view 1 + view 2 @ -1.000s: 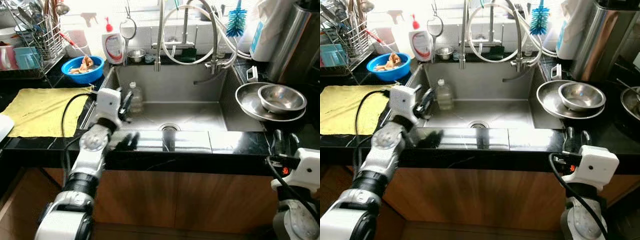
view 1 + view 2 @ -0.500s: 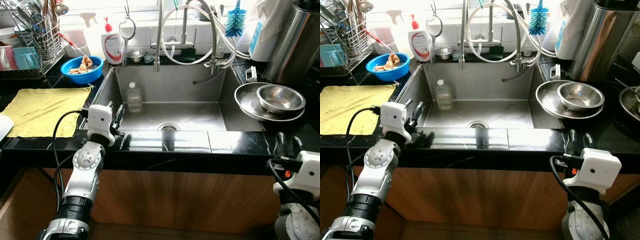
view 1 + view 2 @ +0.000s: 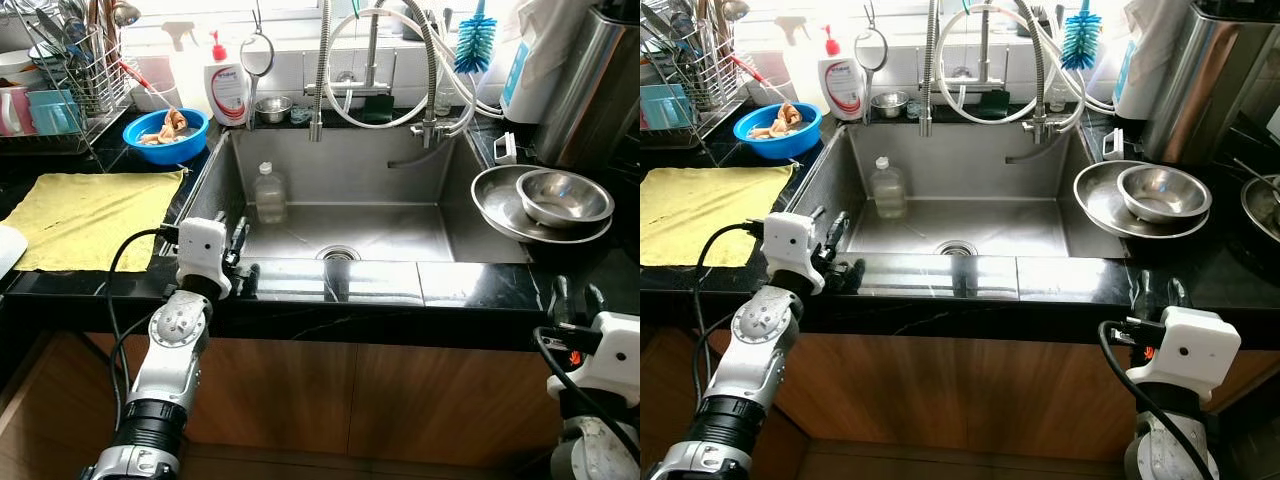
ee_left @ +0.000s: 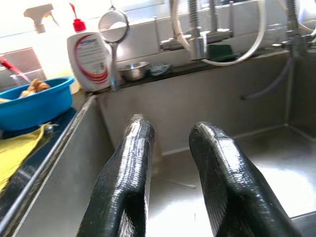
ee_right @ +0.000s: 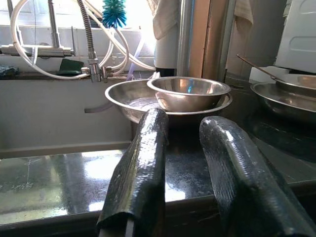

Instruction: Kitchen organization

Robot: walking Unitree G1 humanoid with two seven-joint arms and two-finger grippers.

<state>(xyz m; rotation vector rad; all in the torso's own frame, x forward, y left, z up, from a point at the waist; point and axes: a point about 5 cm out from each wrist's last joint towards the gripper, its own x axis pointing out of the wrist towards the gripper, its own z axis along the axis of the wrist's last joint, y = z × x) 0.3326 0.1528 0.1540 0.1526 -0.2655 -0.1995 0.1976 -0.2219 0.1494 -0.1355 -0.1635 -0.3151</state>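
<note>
Steel sink (image 3: 440, 215) holds a bottle (image 3: 267, 193) (upright); both grippers, left (image 3: 240, 258) and right (image 3: 1159, 286), slightly parted, empty.

The black countertop (image 3: 480, 285) surrounds a steel sink (image 3: 350, 180). On it lie a yellow cloth (image 3: 85, 215), a blue bowl (image 3: 165, 135) (holding scraps), and stacked steel bowls (image 3: 545, 200).

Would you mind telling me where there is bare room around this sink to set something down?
Free: the yellow cloth left of the sink, and the sink floor between the plastic bottle and right wall. Crowded: the right counter with stacked steel bowls, and the back ledge around the soap bottle.
</note>
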